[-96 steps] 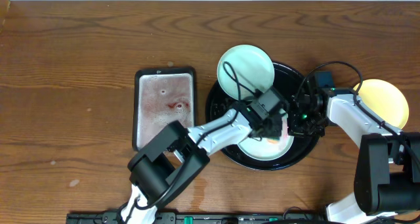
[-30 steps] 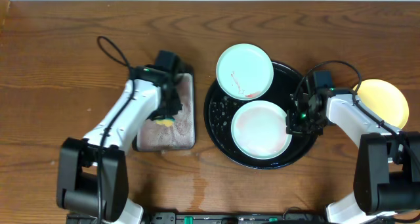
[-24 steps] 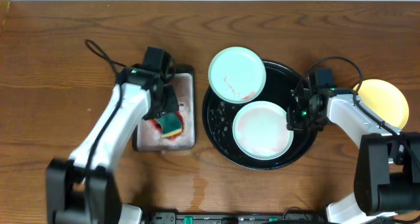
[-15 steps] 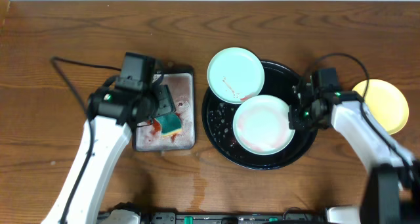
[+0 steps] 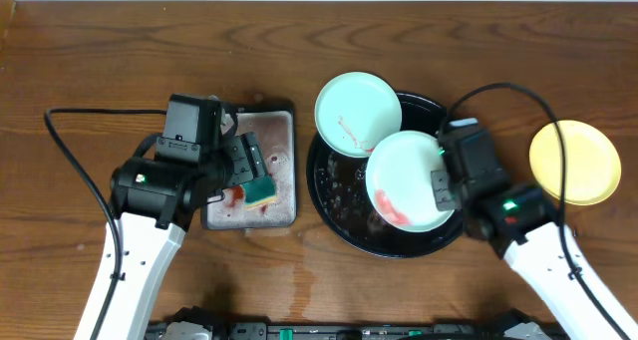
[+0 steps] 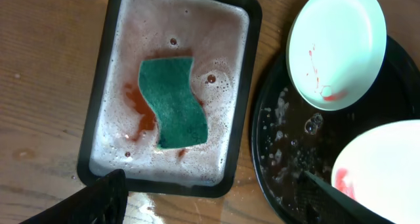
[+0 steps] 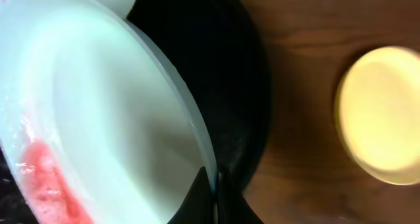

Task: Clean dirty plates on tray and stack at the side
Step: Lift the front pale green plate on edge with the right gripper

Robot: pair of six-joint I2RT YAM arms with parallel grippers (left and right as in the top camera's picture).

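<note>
Leftmost, the left gripper hangs released, jaws wide, over the rectangular tray of soapy red-stained water, where a green sponge lies flat. Right of it, the round black tray carries a streaked mint plate on its far-left rim. The right gripper is clenched on the right rim of a tilted mint plate, red-smeared, above the round tray. Farthest right, the yellow plate sits on the tabletop.

The left arm and right arm share white tubular links and blocky black joint housings, a thin black cable looping off each; the left gripper has plain black fingers, and a green light glows at lower right
</note>
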